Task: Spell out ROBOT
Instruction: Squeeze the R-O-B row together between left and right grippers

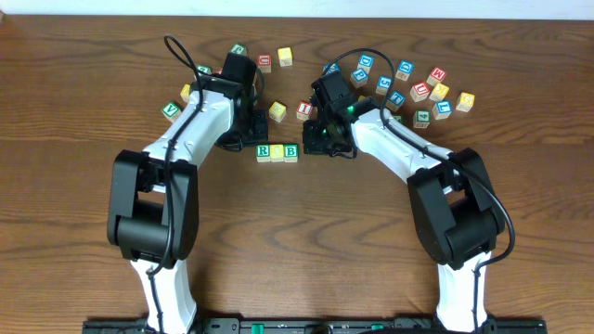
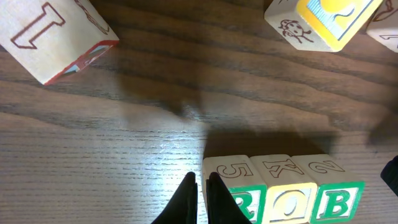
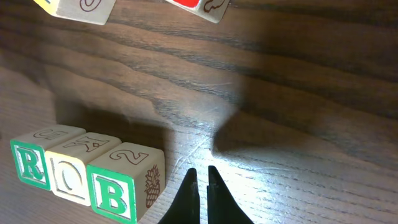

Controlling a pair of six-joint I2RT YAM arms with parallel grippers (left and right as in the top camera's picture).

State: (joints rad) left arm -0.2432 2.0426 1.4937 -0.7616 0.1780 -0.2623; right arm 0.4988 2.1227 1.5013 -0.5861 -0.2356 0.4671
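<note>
Wood-grain table, dark brown, w/ cubes scattered over its far half. My left gripper has its fingers pressed together on nothing, tips just beside the R cube. My right gripper is likewise pinched to and empty, near the B cube on its free side.

The row reads R, O cube, B, faces touching, at table centre btwn my two arms. ROBOT needs one more yellow-faced cube and the blue T, both presumably in the scatter beyond.

Handling, my guess:
- small solid wood, light, rigid, not fragile; painted faces prob. a bit slick
- pinch two opposite flat sides, centred and low; never across corners or it'll twist
- there's no gap btwn seated cubes, so I'd hold a new one by its front/back faces and set it against B w/o knocking the row

Hard to make out:
- overhead letters in the blue cluster are too small to read, so I can't say which is T
- a yellow-faced cube at the top edge of the left wrist view is cut off, letter unseen; it may or may not be my second O
- a red-outlined cube is cropped too, and isn't mine to use
- from above, my arms cover part of the table and both sets of fingertips
</note>
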